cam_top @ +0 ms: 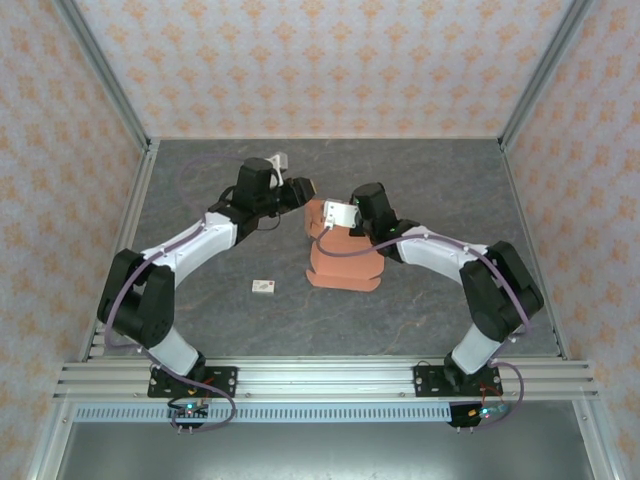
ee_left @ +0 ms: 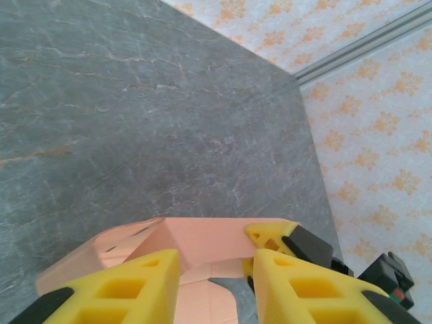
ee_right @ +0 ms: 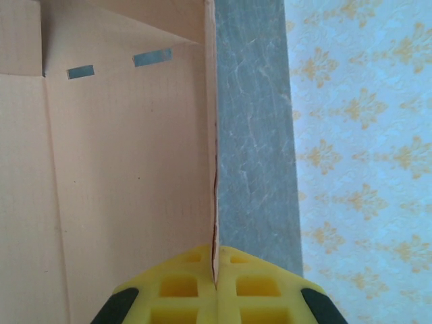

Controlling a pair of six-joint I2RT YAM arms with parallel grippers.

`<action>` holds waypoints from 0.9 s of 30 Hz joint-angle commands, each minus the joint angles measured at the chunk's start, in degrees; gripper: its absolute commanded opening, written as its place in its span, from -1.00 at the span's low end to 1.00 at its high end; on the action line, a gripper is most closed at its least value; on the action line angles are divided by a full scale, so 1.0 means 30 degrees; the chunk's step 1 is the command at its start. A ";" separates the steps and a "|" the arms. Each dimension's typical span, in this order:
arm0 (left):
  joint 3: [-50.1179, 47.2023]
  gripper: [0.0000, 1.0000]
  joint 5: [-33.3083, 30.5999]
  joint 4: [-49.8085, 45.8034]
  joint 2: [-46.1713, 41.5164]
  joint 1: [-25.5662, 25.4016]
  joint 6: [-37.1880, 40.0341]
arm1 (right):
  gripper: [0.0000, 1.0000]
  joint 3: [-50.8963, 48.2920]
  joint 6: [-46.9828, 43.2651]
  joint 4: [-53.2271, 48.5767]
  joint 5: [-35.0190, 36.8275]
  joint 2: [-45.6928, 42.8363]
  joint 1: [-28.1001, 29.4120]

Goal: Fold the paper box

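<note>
My right pincer [ee_right: 216, 278] is clamped on an upright wall edge of the paper box [cam_top: 342, 262], mid-bench [cam_top: 420, 310]; my left pincer [ee_left: 214, 264] stands apart at its far flap. I'd hold the right firm and crease slowly along the score

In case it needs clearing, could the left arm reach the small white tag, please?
Probably yes: the white tag lies uncovered on bare table near the left arm, and the left gripper is open beside the paper box.
</note>
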 commanded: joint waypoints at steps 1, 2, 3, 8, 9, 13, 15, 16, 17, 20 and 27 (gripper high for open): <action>0.1153 -0.27 0.0483 -0.1962 0.0709 -0.0325 0.0279 | -1.00 -0.0381 -0.1026 0.2558 0.1091 -0.0289 0.0268; 0.1419 -0.25 0.0422 -0.2249 0.0935 -0.0371 0.0328 | -1.00 -0.0534 -0.1182 0.2881 0.1198 -0.0270 0.0321; 0.1590 -0.25 0.0286 -0.2452 0.1104 -0.0398 0.0276 | -1.00 -0.0598 -0.1272 0.3018 0.1258 -0.0256 0.0385; 0.2553 -0.14 -0.0318 -0.3309 0.1941 -0.0400 0.0432 | -1.00 -0.0827 -0.1517 0.3642 0.1601 -0.0145 0.0582; 0.2823 -0.14 -0.0300 -0.3547 0.2169 -0.0408 0.0495 | -1.00 -0.0876 -0.1510 0.3763 0.1639 -0.0138 0.0595; 0.3342 -0.13 0.0039 -0.3649 0.2856 -0.0561 0.0559 | -1.00 -0.0878 -0.1620 0.3843 0.1815 -0.0056 0.0629; 0.3612 -0.13 0.0254 -0.3808 0.3141 -0.0620 0.0618 | -1.00 -0.0876 -0.1634 0.3879 0.1866 -0.0024 0.0671; 0.3751 -0.13 0.0287 -0.3906 0.3267 -0.0689 0.0650 | -1.00 -0.0878 -0.1600 0.3931 0.1866 -0.0041 0.0686; 0.3801 -0.14 0.0371 -0.3874 0.3374 -0.0694 0.0629 | -1.00 -0.0882 -0.1579 0.3939 0.1881 -0.0021 0.0701; 0.3832 -0.17 0.0632 -0.3632 0.3594 -0.0857 0.0382 | -1.00 -0.0821 -0.1546 0.4037 0.1969 0.0170 0.0781; 0.4003 -0.28 0.1011 -0.2838 0.4407 -0.1044 -0.0663 | -1.00 -0.1109 -0.1199 0.5071 0.2139 0.0957 0.0803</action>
